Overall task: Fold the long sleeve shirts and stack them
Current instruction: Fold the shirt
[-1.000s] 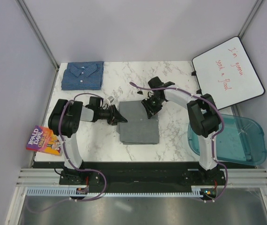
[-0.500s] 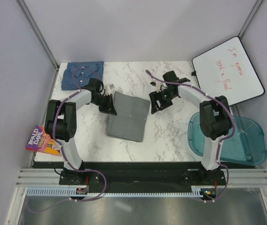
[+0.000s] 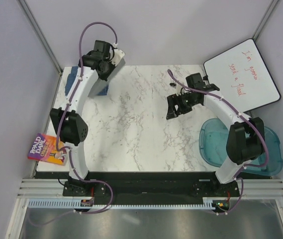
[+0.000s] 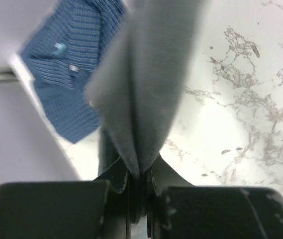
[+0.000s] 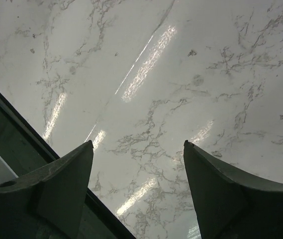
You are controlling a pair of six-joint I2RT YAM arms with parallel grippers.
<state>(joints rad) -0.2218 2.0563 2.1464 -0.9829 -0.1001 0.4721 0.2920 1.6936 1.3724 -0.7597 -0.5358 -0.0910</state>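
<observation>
Left claw (image 4: 139,180): clamped on the folded grey shirt (image 4: 151,74), which is held above the blue shirt (image 4: 64,69), far left.
Right claw (image 5: 137,152): spread wide, empty, over the counter (image 3: 141,134).
Risk: the fold could be lost, or the stack set askew, if the shirt is released high; the height is hard to judge.

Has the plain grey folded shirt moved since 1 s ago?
Yes. The plain grey folded cloth shirt has gone from the centre of the marble table to its far-left corner, clamped in the left gripper over the blue checked shirt.
</observation>
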